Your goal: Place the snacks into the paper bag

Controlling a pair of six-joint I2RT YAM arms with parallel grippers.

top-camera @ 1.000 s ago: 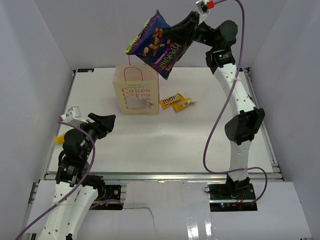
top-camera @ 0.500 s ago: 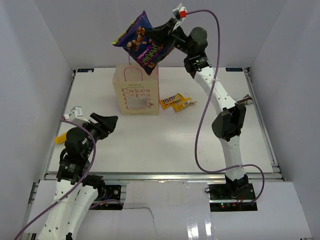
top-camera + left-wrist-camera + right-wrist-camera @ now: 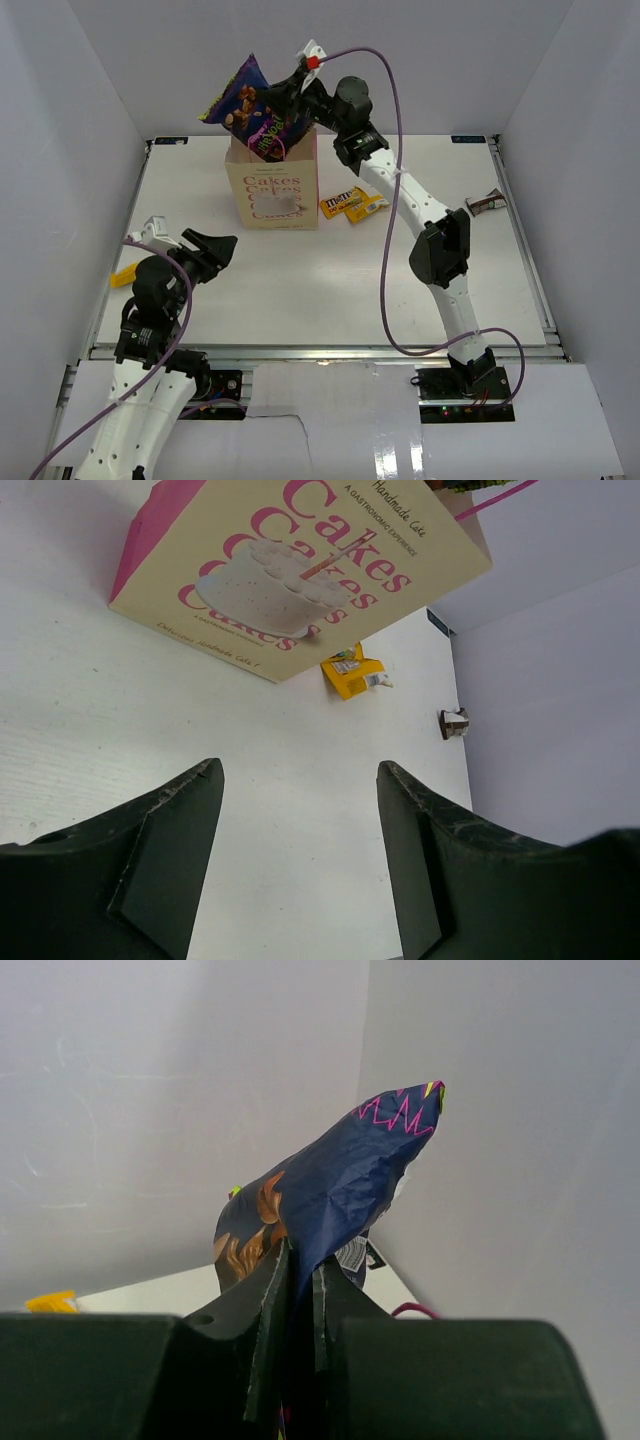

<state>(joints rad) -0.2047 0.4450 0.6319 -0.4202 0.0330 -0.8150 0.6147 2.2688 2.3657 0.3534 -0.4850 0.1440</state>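
Note:
My right gripper [image 3: 288, 98] is shut on the large purple chip bag [image 3: 248, 115] and holds it just above the open top of the cream paper bag [image 3: 272, 195], its lower end at the bag's mouth. In the right wrist view the chip bag [image 3: 335, 1195] is pinched between my shut fingers. Yellow-orange candy packets [image 3: 350, 204] lie on the table right of the paper bag. A small dark packet [image 3: 486, 203] lies at the far right. My left gripper [image 3: 208, 245] is open and empty at the near left; its view shows the paper bag [image 3: 300, 575] ahead.
Another yellow packet [image 3: 120, 277] lies by the left edge beside the left arm. White walls enclose the table on three sides. A pink loop handle [image 3: 412, 1309] shows below the right gripper.
My right arm has swung left and down, carrying the chip bag from high right of the paper bag to just over its opening. The left arm has not moved.

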